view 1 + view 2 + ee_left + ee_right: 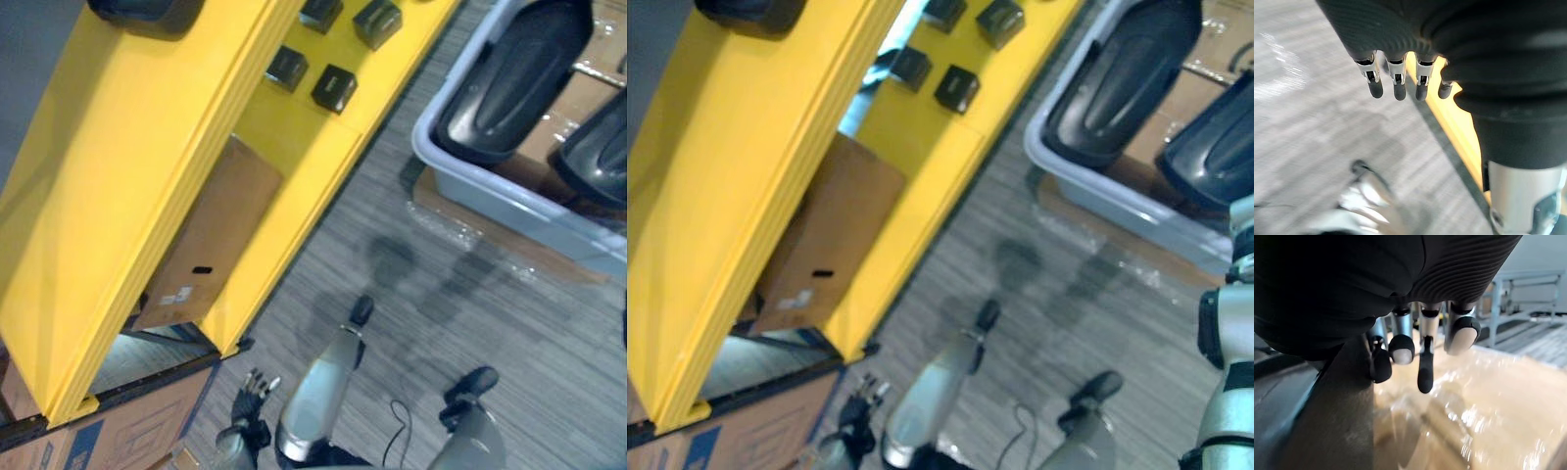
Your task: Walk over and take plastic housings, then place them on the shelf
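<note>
Two dark plastic housings lie in the grey bin at upper right, long axes slanting toward the top right corner, nearer the right hand, which hangs loose-fingered and empty, like the left hand at bottom left.

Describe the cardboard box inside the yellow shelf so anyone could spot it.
Start at the yellow shelf on the robot's left. In the gap between its upper and lower boards lies a brown cardboard box. Unlike the blue-printed box below the shelf, it is plain, with a white label and a small dark slot.
</note>
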Tool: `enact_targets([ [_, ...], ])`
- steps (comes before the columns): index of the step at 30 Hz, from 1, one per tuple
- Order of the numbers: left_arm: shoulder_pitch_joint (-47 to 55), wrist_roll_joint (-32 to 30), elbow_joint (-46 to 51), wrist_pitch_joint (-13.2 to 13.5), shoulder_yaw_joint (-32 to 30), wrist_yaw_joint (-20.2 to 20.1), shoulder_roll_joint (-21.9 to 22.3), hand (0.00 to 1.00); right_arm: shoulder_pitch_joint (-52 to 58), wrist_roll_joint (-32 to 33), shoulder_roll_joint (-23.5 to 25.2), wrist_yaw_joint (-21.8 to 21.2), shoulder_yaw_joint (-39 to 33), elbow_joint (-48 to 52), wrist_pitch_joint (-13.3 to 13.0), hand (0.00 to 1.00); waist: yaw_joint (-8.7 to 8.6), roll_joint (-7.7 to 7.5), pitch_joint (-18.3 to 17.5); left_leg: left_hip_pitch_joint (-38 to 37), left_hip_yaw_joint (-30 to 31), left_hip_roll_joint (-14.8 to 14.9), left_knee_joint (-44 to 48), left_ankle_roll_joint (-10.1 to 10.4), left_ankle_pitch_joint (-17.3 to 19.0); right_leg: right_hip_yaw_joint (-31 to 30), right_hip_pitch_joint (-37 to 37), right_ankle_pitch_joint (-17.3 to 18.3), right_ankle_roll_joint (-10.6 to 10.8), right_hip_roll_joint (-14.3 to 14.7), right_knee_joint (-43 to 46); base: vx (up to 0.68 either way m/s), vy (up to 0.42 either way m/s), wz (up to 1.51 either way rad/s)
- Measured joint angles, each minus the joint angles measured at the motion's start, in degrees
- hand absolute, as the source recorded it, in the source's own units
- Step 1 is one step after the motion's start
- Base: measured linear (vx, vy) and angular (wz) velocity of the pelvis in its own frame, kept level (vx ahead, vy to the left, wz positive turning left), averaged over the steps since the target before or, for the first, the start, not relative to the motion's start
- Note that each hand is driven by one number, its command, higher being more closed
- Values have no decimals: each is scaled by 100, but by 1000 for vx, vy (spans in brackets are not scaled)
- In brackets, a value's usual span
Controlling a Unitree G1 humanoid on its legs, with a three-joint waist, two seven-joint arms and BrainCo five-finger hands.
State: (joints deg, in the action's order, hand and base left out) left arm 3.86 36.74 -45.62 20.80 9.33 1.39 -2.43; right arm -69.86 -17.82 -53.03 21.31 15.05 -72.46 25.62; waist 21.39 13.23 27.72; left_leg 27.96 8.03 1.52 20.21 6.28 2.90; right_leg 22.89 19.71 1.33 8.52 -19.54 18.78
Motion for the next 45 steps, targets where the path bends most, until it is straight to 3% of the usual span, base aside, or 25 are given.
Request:
enact_targets([
  [3,-1,230,881,22,-221,230,-32,0,67,-111,2,126,-261,102,-257,100,-76,-129,89,-72,-23,59,-9,19,-13,-25,-27,17,-30,43,36,-37,-23,-6],
  [9,46,365,2367,-55,-420,478,-218,0,224,-151,69,164,-266,711,-512,100,-320,-319,213,-304,-11,127,-196,77,-111,18,-185,67,-65,88,69,-41,-30,0],
  [14,93,280,3389,-208,-399,481,-252,0,296,-174,114,263,-259,884,-579,100,-363,-395,252,-391,-43,222,-348,126,-199,13,-181,64,-70,169,64,-26,-33,-4],
  [17,140,101,3956,-258,-350,473,-454,0,360,-218,244,395,-257,994,-712,100,-487,-520,239,-403,-53,298,-415,145,-242,23,-178,44,-98,245,15,0,-39,-4],
  [23,228,-199,4830,-723,-257,172,-678,0,578,-326,299,667,-260,1696,-1093,100,-746,-765,231,-754,-125,432,-729,211,-341,-18,-397,-2,-161,389,-173,8,-38,-10],
  [25,285,-418,5071,-922,-128,61,-843,0,729,-336,362,756,-262,2132,-1283,100,-816,-991,171,-903,-250,535,-890,251,-373,-104,-418,-24,-193,489,-268,17,-53,-27],
  [26,284,-448,5135,-1013,-106,0,-879,0,772,-345,361,769,-278,2287,-1355,100,-863,-1034,180,-956,-256,555,-921,259,-378,-107,-456,-27,-197,513,-294,31,-68,-20],
  [27,266,-580,5209,-1266,-48,-63,-916,0,981,-400,368,784,-393,2691,-1529,100,-980,-1146,162,-1115,-280,594,-1044,280,-407,-98,-598,-44,-210,567,-390,31,-51,-14],
  [29,225,-613,5224,-1472,63,-88,-973,0,1216,-534,371,817,-522,3035,-1683,100,-1004,-1243,110,-1263,-395,640,-1112,280,-407,-157,-687,-53,-213,612,-454,47,-36,-21],
  [31,62,-845,5249,-1760,109,-151,-1078,0,1603,-736,497,891,-697,3704,-1910,100,-1134,-1441,-22,-1468,-544,713,-1222,282,-408,-258,-796,-77,-226,692,-557,54,-33,-27],
  [34,-296,-1082,5236,-1943,142,-101,-1087,0,2134,-1033,741,892,-896,4423,-2203,100,-1287,-1640,-184,-1719,-666,784,-1395,303,-420,-311,-985,-147,-236,790,-765,39,-21,-18],
  [37,-746,-1078,5116,-2015,277,28,-1079,0,2702,-1361,1092,874,-954,4951,-2441,100,-1356,-1798,-539,-1874,-847,848,-1488,305,-419,-409,-1112,-234,-235,881,-996,38,-15,-23],
  [40,-1009,-1074,5020,-2048,352,149,-1048,0,2985,-1551,1456,863,-952,5229,-2604,100,-1463,-1830,-733,-2077,-893,872,-1592,306,-419,-420,-1317,-288,-230,926,-1166,33,-5,-8],
  [45,-1303,-1274,4616,-2036,446,779,-926,0,3441,-2014,2014,685,-902,5660,-3005,100,-1507,-1865,-1059,-2427,-1114,920,-1724,313,-414,-561,-1607,-399,-227,1019,-1422,7,-5,-15],
])
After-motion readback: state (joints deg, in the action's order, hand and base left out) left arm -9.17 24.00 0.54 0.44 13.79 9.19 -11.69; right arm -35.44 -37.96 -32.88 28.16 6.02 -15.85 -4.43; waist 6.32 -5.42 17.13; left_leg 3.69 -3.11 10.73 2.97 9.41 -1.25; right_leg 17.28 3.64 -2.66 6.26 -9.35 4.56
